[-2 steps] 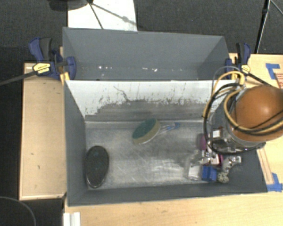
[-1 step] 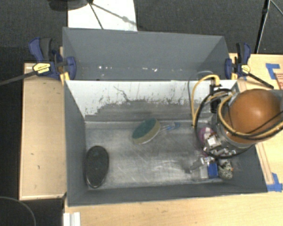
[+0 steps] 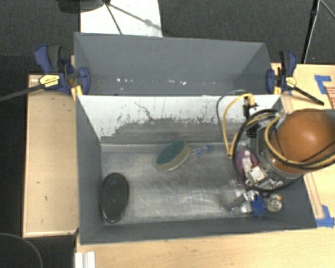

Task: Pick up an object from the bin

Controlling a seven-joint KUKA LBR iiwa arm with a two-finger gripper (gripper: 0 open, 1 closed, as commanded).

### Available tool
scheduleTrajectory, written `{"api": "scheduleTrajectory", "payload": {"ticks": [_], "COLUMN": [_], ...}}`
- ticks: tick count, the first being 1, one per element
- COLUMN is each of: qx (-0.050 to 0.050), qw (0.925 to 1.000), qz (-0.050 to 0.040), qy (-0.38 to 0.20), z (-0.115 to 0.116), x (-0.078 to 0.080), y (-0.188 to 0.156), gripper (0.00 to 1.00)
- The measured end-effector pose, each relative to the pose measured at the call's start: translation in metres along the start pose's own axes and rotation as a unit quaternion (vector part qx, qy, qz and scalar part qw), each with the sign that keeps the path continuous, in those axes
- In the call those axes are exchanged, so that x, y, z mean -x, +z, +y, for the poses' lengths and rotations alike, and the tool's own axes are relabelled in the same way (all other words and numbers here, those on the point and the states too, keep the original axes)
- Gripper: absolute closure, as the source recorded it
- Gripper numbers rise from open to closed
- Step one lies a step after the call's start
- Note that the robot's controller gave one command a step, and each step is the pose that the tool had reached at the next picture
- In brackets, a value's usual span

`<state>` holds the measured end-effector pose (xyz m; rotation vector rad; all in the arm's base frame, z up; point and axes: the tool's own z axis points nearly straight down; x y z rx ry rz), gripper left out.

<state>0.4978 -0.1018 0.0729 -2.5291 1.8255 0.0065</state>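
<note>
Teal round disc with a pale rim (image 3: pixel 172 155) lies mid-floor in the grey metal bin (image 3: pixel 173 197), up-left of my claw (image 3: pixel 247 202), which sits low at the right front corner. Black oval lump (image 3: pixel 113 197) is well apart, far left. Can't tell whether the claw is wide or narrow.

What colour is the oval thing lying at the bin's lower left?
The oval thing is black, clearest in the camera view.

Disc (image 3: pixel 172 155) behind and right of pebble (image 3: pixel 114 197)

Arm (image 3: pixel 301 141) angled down from right, gripper (image 3: pixel 244 203) low.
</note>
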Motion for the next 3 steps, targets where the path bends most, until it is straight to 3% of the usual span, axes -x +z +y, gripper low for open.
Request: {"api": "scheduleTrajectory", "payload": {"ticks": [1,2,3], "qx": [0.002,0.004,0.004], "qw": [1.0,1.0,0.9999], "qz": [0.0038,0.0058,0.0096], "qy": [0.004,0.004,0.006], "z": [0.003,0.001,-0.003], "x": [-0.006,-0.003,-0.001], "y": [-0.001,-0.011,-0.128], "gripper": [1.0,1.0,1.0]}}
